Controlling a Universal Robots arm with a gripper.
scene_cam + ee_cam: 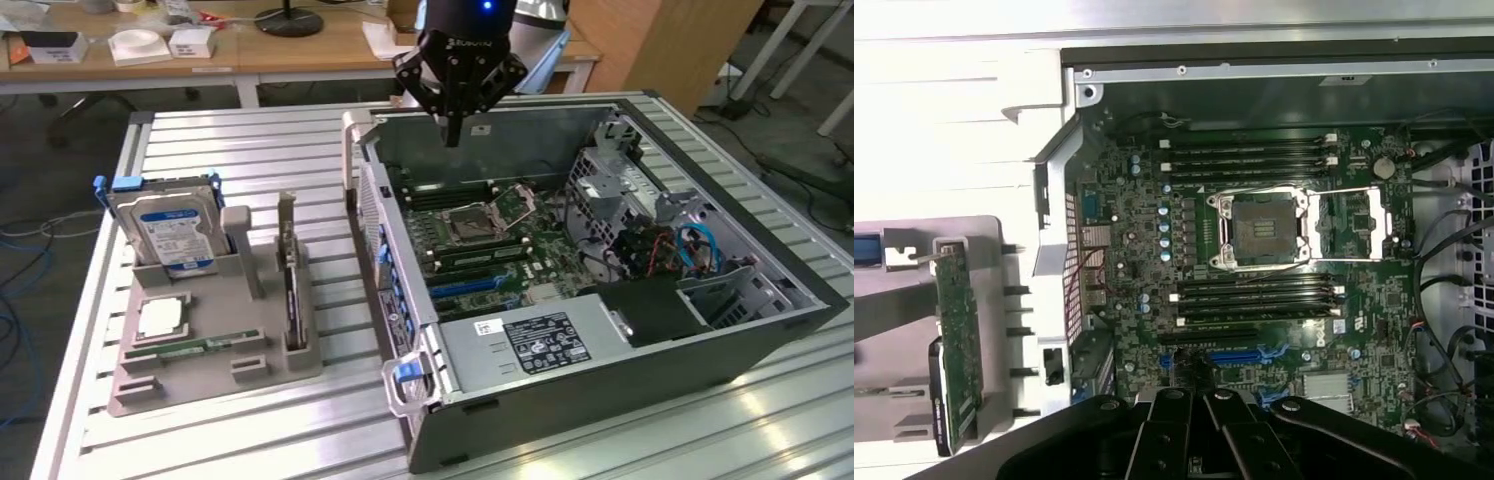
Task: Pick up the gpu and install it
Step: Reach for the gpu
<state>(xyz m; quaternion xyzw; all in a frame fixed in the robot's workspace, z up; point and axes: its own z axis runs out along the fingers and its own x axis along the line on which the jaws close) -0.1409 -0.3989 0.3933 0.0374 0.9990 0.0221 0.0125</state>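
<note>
Above the case's open interior, the pincer [454, 135]: fingers pressed together, gripping nothing, pointing down towards the motherboard [487, 245].
The computer case [587, 400]: lying on its side on the slatted table [240, 150], side panel off, CPU socket [487, 215] in the board's middle.
The gpu [291, 275]: standing on edge in a slot of the grey holder [200, 375], at the exterior view's left of the case, well apart from the pincer.
The hard drive [167, 235]: upright in the same holder, beside the gpu.
</note>
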